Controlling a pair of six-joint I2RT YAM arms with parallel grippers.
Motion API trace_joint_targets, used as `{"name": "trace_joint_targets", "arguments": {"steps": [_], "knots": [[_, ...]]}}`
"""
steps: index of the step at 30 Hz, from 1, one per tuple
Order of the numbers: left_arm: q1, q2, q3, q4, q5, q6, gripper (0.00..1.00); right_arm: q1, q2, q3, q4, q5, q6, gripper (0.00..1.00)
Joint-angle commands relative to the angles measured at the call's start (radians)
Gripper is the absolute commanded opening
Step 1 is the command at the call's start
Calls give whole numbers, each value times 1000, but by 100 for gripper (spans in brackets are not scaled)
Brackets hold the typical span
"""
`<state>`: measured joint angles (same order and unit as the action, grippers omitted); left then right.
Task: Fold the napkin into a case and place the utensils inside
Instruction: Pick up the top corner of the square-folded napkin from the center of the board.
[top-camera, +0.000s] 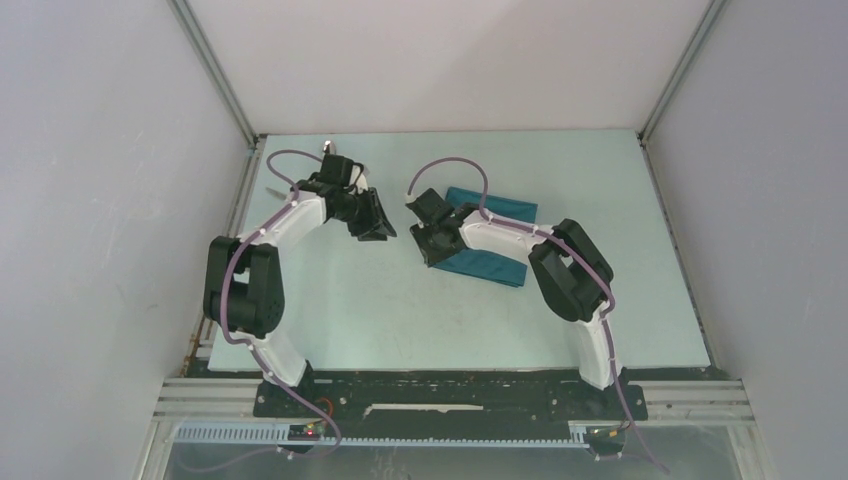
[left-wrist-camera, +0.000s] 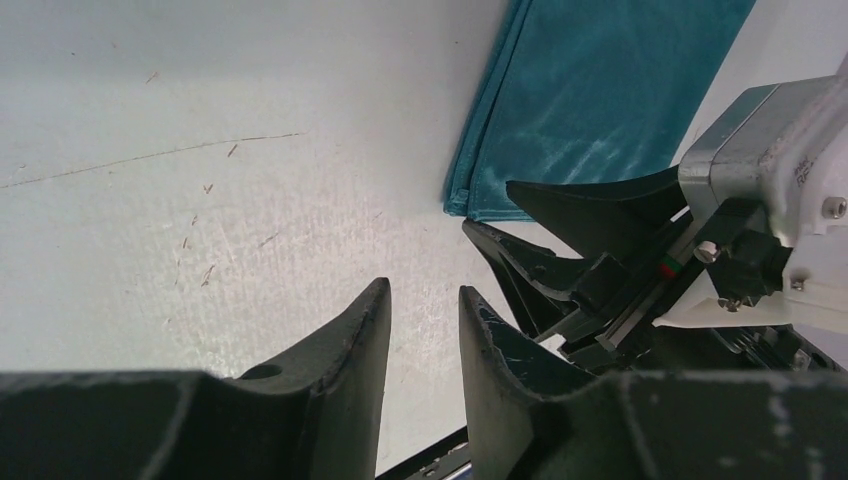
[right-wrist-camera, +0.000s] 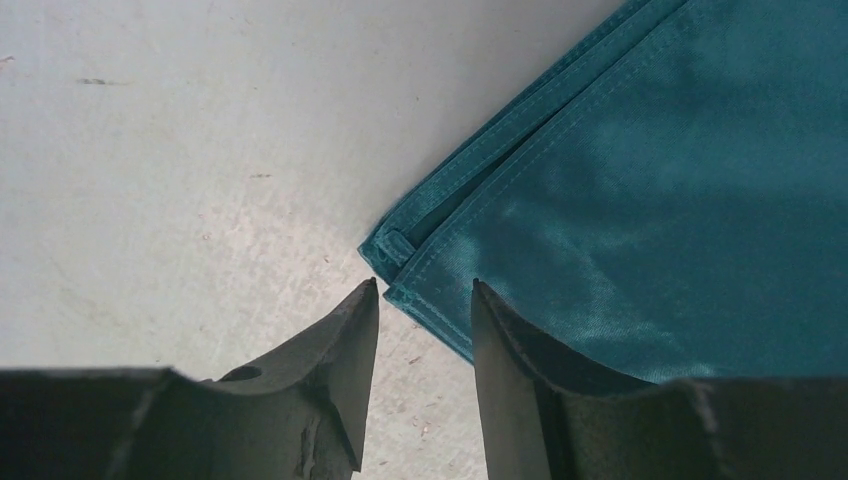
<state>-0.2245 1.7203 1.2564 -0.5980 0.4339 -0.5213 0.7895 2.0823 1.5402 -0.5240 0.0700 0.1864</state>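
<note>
1. Left claw (left-wrist-camera: 422, 290): it hangs over bare bench (top-camera: 400, 310), left of centre. Its fingers stand slightly apart with nothing between them. It points toward three o'clock, at the right claw.

2. Right claw (right-wrist-camera: 424, 285): it is low over the near-left corner of the napkin (right-wrist-camera: 650, 200). The fingers are partly spread and straddle that corner. Bench and cloth both show in the gap, so I judge that nothing is pinched.

3. Napkin, position: it lies flat on the bench just right of centre, toward three o'clock, partly under the right arm. It is folded at least once, since two hemmed layers show stacked at the corner.

4. Napkin, heading: as far as the arm lets me see, it is nearly square, slightly longer from about nine to three. The doubled corner points at about seven o'clock, into the right claw.

5. Handling, my judgement: the cloth is light, limp and somewhat slick. It will not hold its shape and will sag and drag if lifted by one point. I would take hold at the hemmed corner, catching both layers, because the hem is thickest there. A shallow bite risks peeling off the top layer alone.

6. Utensils: likely the small shiny silver piece and the thin grey stick by the left arm, near the far edge of the bench.
</note>
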Motion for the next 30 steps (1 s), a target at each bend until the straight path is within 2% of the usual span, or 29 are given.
{"name": "trace_joint_targets", "arguments": {"steps": [1, 7, 11, 16, 18, 30], "knots": [[14, -30, -5, 12, 31, 25, 38, 9, 13, 27, -3, 31, -52, 47], [16, -28, -7, 15, 32, 24, 38, 14, 30, 40, -4, 21, -72, 41], [17, -30, -9, 17, 33, 24, 38, 24, 29, 37, -1, 11, -73, 52], [19, -31, -9, 18, 34, 24, 38, 26, 28, 29, 10, 6, -69, 53], [18, -30, -9, 18, 36, 24, 38, 26, 32, 32, 14, 10, -68, 50], [18, -27, -12, 23, 44, 23, 38, 21, -5, 44, 1, 9, -72, 19]]}}
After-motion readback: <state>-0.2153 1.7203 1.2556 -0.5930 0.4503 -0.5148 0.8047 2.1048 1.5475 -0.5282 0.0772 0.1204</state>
